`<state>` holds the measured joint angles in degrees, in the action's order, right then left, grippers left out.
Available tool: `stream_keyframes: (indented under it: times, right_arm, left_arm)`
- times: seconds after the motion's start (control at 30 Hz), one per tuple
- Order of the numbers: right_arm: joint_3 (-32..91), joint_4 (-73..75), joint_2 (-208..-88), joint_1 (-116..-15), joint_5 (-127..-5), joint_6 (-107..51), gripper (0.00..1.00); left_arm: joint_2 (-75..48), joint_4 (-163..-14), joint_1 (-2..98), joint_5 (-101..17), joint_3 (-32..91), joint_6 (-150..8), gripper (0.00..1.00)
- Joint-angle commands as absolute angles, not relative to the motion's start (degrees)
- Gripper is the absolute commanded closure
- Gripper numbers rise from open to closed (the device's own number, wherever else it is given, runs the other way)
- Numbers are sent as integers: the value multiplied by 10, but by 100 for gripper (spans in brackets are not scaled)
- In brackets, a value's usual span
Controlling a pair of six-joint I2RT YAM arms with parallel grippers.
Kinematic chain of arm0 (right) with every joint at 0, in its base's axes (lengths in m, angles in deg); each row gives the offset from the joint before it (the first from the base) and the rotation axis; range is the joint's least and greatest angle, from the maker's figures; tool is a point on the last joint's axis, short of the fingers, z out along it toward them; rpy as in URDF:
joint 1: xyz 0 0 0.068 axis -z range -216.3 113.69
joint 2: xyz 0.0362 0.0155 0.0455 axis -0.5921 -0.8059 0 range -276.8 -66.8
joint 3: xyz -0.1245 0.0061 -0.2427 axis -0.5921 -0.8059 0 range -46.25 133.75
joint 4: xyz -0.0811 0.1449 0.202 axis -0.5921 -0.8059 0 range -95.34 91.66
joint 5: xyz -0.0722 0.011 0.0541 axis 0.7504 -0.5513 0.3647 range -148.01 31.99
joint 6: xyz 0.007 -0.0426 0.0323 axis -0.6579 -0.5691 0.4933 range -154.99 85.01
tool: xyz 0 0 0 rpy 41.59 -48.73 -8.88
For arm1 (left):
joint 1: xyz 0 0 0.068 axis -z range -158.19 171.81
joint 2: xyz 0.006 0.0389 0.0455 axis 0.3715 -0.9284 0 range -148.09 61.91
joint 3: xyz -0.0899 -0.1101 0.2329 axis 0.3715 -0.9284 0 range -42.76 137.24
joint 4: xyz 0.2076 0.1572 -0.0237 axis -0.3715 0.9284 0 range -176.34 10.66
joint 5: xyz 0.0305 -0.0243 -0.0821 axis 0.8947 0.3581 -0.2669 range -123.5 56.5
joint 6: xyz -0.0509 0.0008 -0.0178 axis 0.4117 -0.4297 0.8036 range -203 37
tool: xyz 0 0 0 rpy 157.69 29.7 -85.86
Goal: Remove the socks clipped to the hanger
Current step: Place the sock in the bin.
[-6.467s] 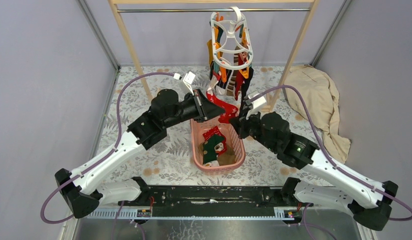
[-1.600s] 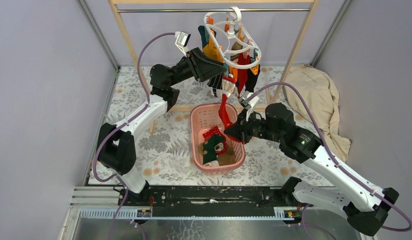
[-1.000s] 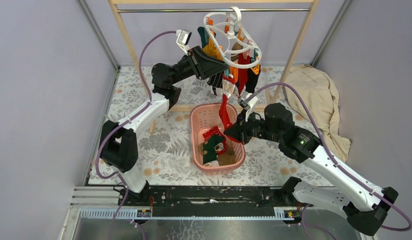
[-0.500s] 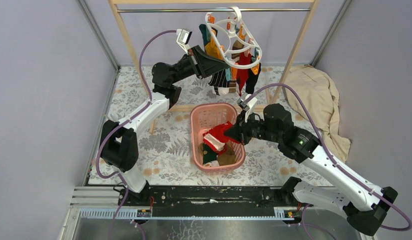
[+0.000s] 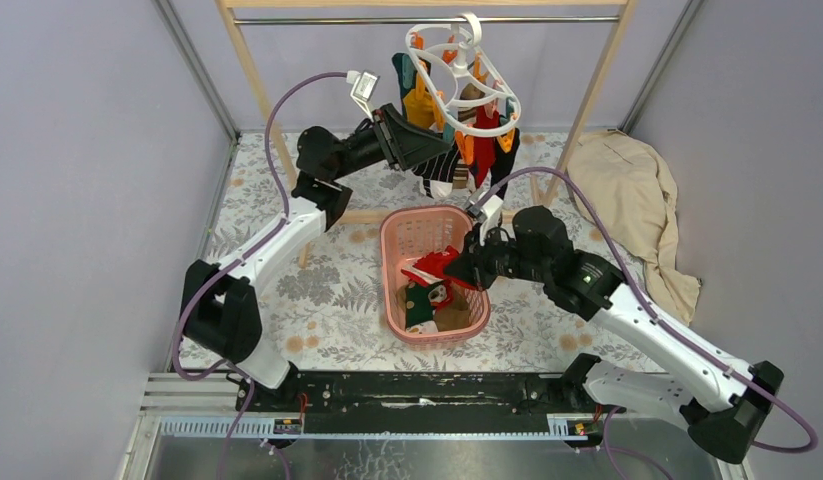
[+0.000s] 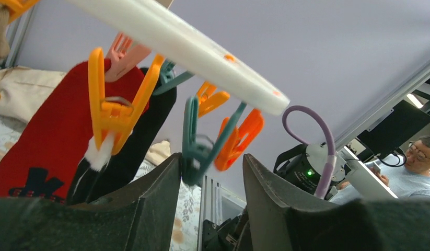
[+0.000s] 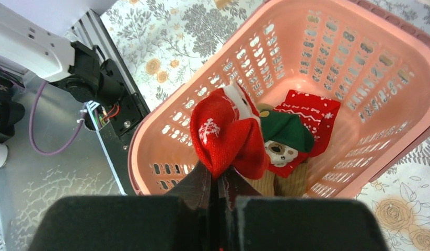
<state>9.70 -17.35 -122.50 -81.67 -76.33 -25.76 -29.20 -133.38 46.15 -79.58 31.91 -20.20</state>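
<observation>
top external view: the right gripper (image 5: 457, 268) was pinched tight on a red knitted sock with white snowflake pattern (image 5: 434, 268). the sock hung over the pink slotted plastic basket (image 5: 389, 290), towards its far right side. the step in hand looked like dropping this sock. it would go best if the jaws parted only with the whole sock above the basket's middle, so no end draped over the rim. the left gripper (image 5: 427, 150) was high at the left side of the white plastic oval hanger (image 5: 465, 85). the hanger hung by its hook from the rail of the tall wooden rack (image 5: 249, 70), with a bunch of clipped socks (image 5: 457, 165) dangling under it.

left wrist view: the left gripper's (image 6: 210, 180) jaws stood apart and held nothing. a teal plastic clip (image 6: 194, 149) hung into the gap, close to one finger. just left of it an orange plastic clip (image 6: 114, 112) hung against a red sock with black lettering (image 6: 43, 141), with a black sock (image 6: 137, 141) beside it. any squeeze on a clip seemed best made gently, since the hanger looked free to swing.

right wrist view: the shut fingers (image 7: 202, 183) had the snowflake sock (image 7: 223, 138) bunched at a fold, over the basket's (image 7: 317, 89) left half. inside the basket lay a red sock with white zigzag bands (image 7: 314, 110), a dark green sock (image 7: 286, 130) and an olive-brown ribbed sock (image 7: 278, 183).
</observation>
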Motion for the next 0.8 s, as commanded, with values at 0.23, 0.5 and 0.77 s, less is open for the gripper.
stream_keyframes:
  times: [0.23,0.5,0.77]
  right_arm:
    - [58,-135,-1287,-814,-743,-248,100]
    - [28,-124,-1313,-813,-691,-232,84]
    - [11,-118,-1327,-814,-667,-215,55]
  left_arm:
    - [-224,-1271,464,-788,249,-264,44]
    - [-171,-1230,466,-779,205,-290,43]
    - [-115,-1196,469,-767,157,-307,44]
